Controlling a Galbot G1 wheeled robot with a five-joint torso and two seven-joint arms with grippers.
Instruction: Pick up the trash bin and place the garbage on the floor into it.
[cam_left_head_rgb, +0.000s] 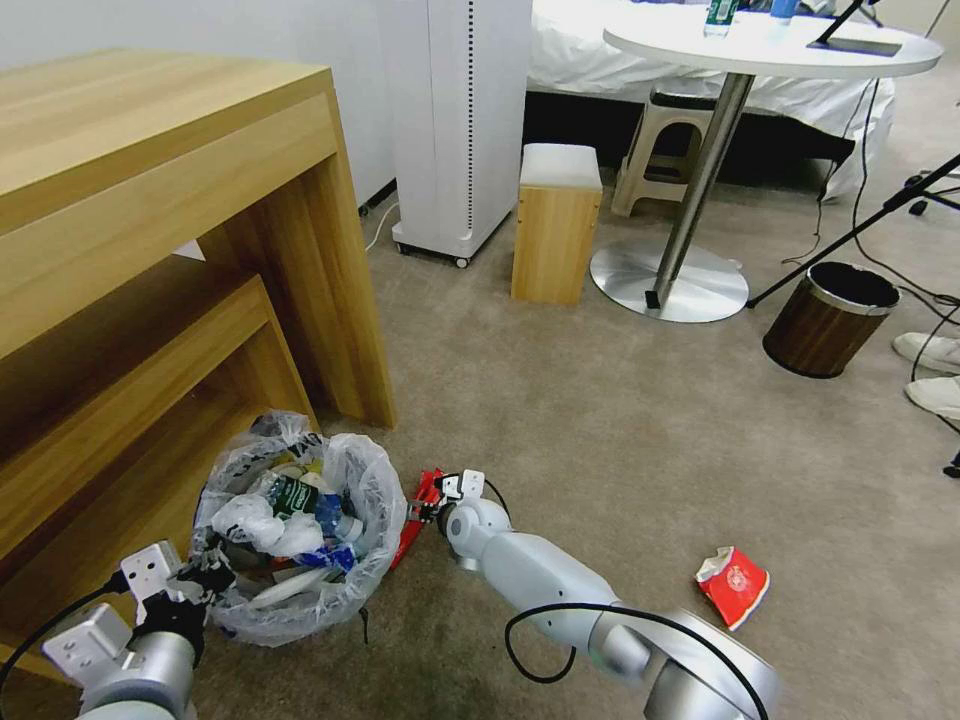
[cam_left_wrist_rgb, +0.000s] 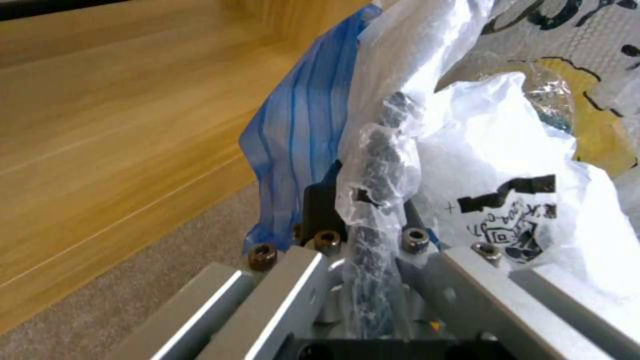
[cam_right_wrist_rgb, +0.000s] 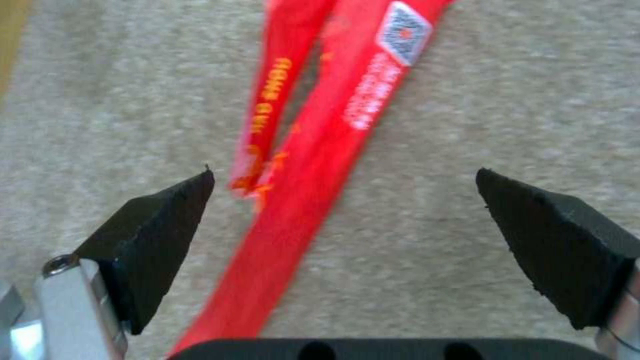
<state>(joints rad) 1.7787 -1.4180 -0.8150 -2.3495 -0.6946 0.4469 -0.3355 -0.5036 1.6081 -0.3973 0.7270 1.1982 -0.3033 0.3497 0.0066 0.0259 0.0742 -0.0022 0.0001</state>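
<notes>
The trash bin (cam_left_head_rgb: 345, 575), lined with a crinkly white bag and full of litter, stands on the beige floor (cam_left_head_rgb: 600, 420) beside the wooden desk. My left gripper (cam_left_head_rgb: 207, 578) is shut on its near rim. In the left wrist view the bag-wrapped rim (cam_left_wrist_rgb: 380, 165) is pinched in the left gripper (cam_left_wrist_rgb: 368, 212). A long red packet (cam_left_head_rgb: 408, 540) lies on the carpet against the bin's right side. My right gripper (cam_left_head_rgb: 432, 503) hangs just over it, open. In the right wrist view the red packet (cam_right_wrist_rgb: 313, 200) lies between the spread black fingertips (cam_right_wrist_rgb: 167, 225). A crushed red-white cup (cam_left_head_rgb: 733, 585) lies farther right.
The wooden desk (cam_left_head_rgb: 150, 200) crowds the left. A brown wood-grain bin (cam_left_head_rgb: 828, 320), a round table's base (cam_left_head_rgb: 668, 280), a wooden stool (cam_left_head_rgb: 556, 225) and a white cabinet (cam_left_head_rgb: 455, 120) stand farther off. White shoes (cam_left_head_rgb: 930, 352) and cables lie at the right edge.
</notes>
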